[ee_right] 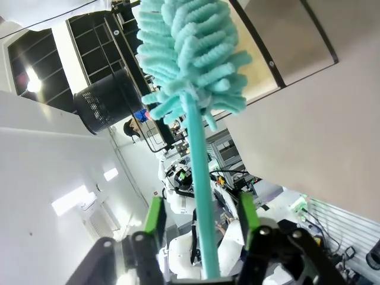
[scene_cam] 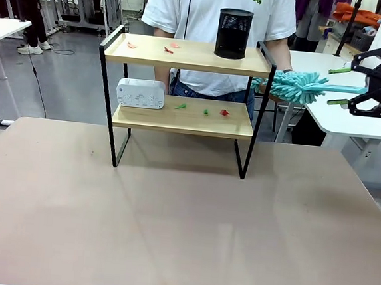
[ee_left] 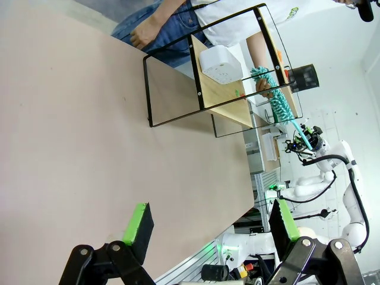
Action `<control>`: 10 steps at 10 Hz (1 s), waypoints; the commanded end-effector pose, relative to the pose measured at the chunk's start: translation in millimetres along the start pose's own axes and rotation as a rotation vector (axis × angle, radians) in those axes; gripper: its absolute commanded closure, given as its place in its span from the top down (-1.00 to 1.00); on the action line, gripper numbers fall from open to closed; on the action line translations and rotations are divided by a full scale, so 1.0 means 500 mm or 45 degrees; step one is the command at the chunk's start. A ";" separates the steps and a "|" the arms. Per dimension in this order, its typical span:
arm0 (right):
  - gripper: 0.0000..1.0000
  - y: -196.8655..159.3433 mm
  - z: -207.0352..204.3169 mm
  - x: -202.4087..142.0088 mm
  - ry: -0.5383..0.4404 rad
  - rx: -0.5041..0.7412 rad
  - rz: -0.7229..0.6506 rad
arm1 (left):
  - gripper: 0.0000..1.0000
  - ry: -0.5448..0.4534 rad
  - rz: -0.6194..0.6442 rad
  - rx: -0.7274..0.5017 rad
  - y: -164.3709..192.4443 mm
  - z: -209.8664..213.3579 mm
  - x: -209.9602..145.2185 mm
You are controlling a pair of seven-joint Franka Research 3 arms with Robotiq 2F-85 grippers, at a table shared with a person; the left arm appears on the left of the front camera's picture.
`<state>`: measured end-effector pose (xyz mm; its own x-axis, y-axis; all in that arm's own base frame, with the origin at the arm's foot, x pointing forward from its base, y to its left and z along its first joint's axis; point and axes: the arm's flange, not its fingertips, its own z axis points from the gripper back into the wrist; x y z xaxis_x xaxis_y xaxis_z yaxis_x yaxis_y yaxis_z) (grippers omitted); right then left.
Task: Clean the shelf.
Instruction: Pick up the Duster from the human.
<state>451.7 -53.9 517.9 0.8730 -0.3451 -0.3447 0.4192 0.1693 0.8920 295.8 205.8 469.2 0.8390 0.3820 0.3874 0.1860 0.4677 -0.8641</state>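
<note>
Pale desk in a workshop, my right claw at a teal duster.
Its jaws stand apart around the handle, pads clear of it; the fluffy head lies at the right end of the shelf, far-centre on the desk. My left claw hangs wide open, empty, over the near desk.

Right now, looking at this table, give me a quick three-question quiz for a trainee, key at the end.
1. True or false: the black mesh cup stands on the shelf's lower board.
2. What runs between the right gripper's fingers? A a sponge; B the teal duster's handle; C a cloth.
3. How many small scraps lie on the lower board?
Key: 1 false, it stands on the top board. 2 B. 3 three.
</note>
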 end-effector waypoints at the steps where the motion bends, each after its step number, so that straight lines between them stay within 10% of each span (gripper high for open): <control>1: -1.00 0.009 -0.001 0.001 -0.016 0.004 0.027 | 1.00 -0.022 -0.033 -0.030 -0.001 -0.002 0.003; 2: -0.73 0.009 -0.001 -0.001 -0.024 0.006 0.033 | 1.00 -0.022 -0.033 -0.030 -0.001 -0.002 0.003; 4: -1.00 0.009 0.000 0.000 -0.023 0.010 0.033 | 1.00 -0.022 -0.033 -0.030 -0.001 -0.002 0.003; 10: -1.00 0.003 0.004 -0.004 -0.013 -0.019 0.053 | 1.00 -0.022 -0.033 -0.030 -0.001 -0.002 0.003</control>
<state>451.5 -54.0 518.5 0.8749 -0.3489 -0.3360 0.4138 0.1777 0.8929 295.7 205.8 469.2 0.8389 0.3818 0.3879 0.1865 0.4679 -0.8639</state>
